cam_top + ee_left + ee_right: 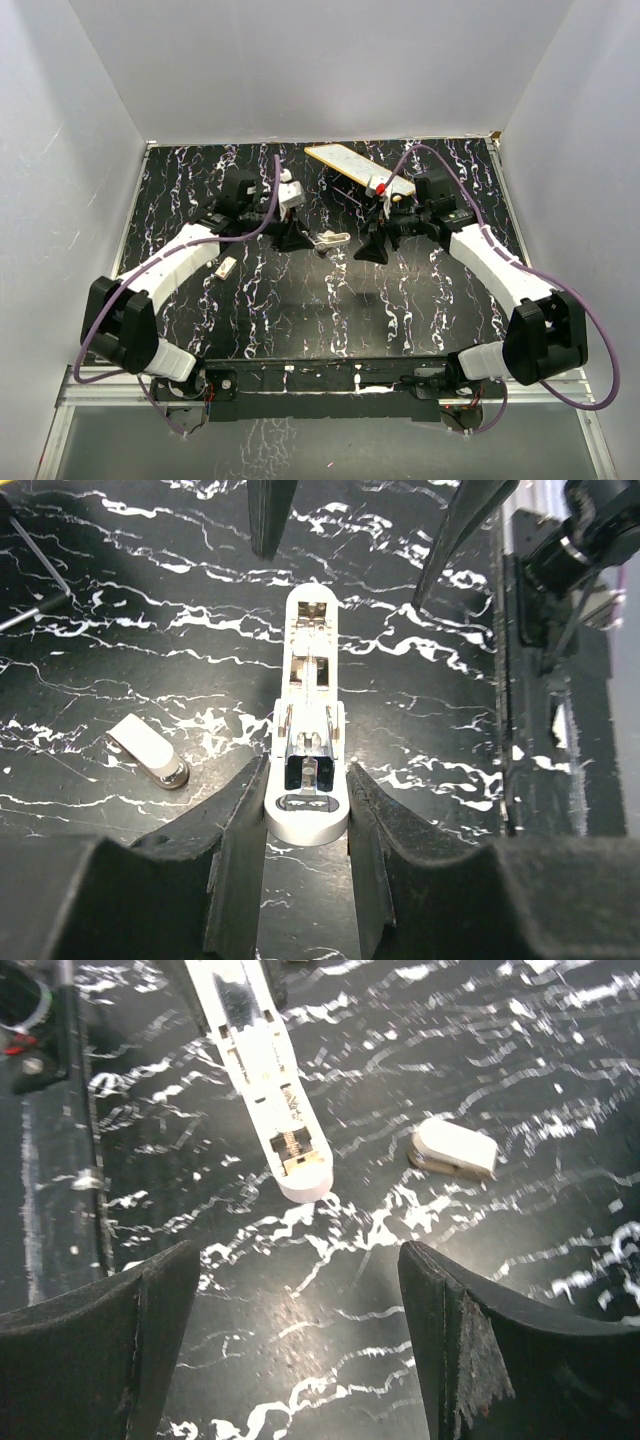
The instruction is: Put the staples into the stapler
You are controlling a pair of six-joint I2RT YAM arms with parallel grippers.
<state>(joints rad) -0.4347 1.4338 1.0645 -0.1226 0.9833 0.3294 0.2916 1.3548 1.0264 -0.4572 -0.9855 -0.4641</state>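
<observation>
the left arm reaches from its base at the near left in toward the middle of the table, elbow out by the near edge, forearm slanting up to a wrist that turns the left gripper toward the right. its 2 fingers are clenched on the rounded rear end of the stapler, 1 pad against each side. the right arm mirrors it from the near right, and the right gripper faces the left one across the stapler's free end. its jaws are released and stand wide apart, with only bare black, white-veined table between them. in the left wrist view its 2 dark fingertips hang just beyond the stapler's tip and do not touch it.

the stapler sits near the table's centre, between the 2 grippers, its long axis running from one toward the other. it is whitish-silver and narrow, with its inner channel facing up. a small coil and metal parts show in that channel, but i cannot tell whether staples lie in it.

a small whitish piece with a rounded end lies flat on the table beside the stapler, apart from it. a long yellow-edged board lies toward the far edge, beyond the grippers.
</observation>
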